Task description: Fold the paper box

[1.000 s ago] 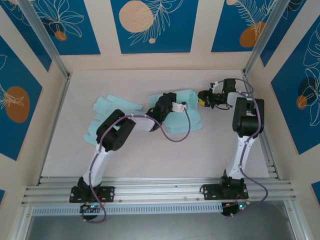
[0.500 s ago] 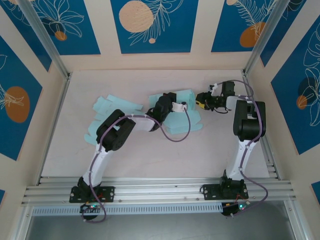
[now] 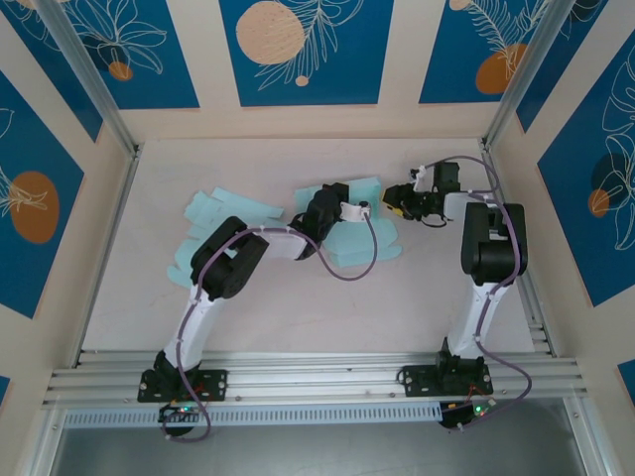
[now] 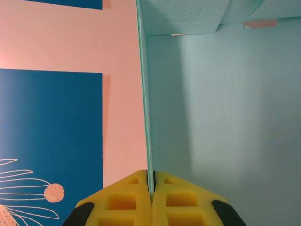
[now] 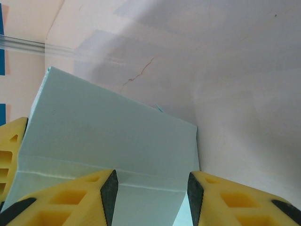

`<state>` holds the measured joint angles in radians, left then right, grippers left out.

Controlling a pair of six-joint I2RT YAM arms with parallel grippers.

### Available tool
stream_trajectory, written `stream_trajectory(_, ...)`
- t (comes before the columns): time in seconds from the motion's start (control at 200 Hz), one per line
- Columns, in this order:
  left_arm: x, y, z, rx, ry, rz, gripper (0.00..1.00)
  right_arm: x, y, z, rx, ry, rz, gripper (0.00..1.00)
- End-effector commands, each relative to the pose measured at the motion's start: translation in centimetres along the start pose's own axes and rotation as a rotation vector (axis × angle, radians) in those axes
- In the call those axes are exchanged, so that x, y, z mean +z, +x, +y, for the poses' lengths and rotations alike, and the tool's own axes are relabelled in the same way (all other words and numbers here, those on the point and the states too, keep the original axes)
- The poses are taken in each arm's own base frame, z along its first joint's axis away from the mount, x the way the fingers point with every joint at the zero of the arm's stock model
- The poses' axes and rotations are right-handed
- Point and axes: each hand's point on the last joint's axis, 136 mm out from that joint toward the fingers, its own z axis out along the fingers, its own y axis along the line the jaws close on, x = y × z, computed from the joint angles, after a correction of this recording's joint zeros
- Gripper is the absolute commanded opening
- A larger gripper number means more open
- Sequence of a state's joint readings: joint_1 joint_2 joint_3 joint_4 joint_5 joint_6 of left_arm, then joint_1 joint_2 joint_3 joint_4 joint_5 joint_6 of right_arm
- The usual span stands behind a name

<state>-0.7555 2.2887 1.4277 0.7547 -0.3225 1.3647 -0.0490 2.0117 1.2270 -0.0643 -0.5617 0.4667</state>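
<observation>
The paper box (image 3: 369, 238) is a pale teal card, partly raised, at the middle back of the table. My left gripper (image 3: 330, 196) is at its left side. In the left wrist view its yellow fingers (image 4: 124, 200) are shut on the thin edge of an upright wall of the box (image 4: 146, 117), with the box's inner face (image 4: 225, 122) to the right. My right gripper (image 3: 395, 198) is at the box's right end. In the right wrist view it (image 5: 150, 193) stands open, with a creased teal panel (image 5: 113, 136) lying across the gap beyond the black pads (image 5: 109, 190).
Several flat teal paper sheets (image 3: 220, 210) lie at the back left of the table. Blue-and-cream patterned walls (image 3: 298, 50) and metal posts (image 3: 516, 89) enclose the table. The aluminium rail (image 3: 317, 382) with both arm bases runs along the near edge.
My right gripper's jaws have opened wider and it has shifted slightly left toward the box. My left gripper has kept its hold on the wall.
</observation>
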Motion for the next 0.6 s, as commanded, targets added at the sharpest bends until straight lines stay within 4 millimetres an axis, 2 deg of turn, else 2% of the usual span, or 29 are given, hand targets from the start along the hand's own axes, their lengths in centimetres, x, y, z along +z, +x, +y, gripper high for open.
stream_trajectory(0.0,0.3,0.3,-4.0,0.043,0.11,-0.004,0.0,0.0,2.1,1.8,-0.044,-0.033,0.039,0.47)
stream_trajectory(0.205,0.2,0.2,-4.1,0.049,0.108,-0.007,0.0,0.0,2.2,1.9,-0.053,-0.038,0.038,0.47)
stream_trajectory(0.275,0.1,0.2,-4.1,0.049,0.108,-0.01,0.0,0.2,1.8,1.9,-0.059,-0.037,0.035,0.47)
stream_trajectory(0.395,0.0,0.2,-4.0,0.05,0.109,-0.014,0.0,0.7,0.9,1.7,-0.085,0.017,0.021,0.54)
stream_trajectory(0.595,-0.2,0.1,-4.1,0.055,0.116,-0.02,0.0,1.4,-0.3,1.4,-0.111,0.123,0.0,0.52)
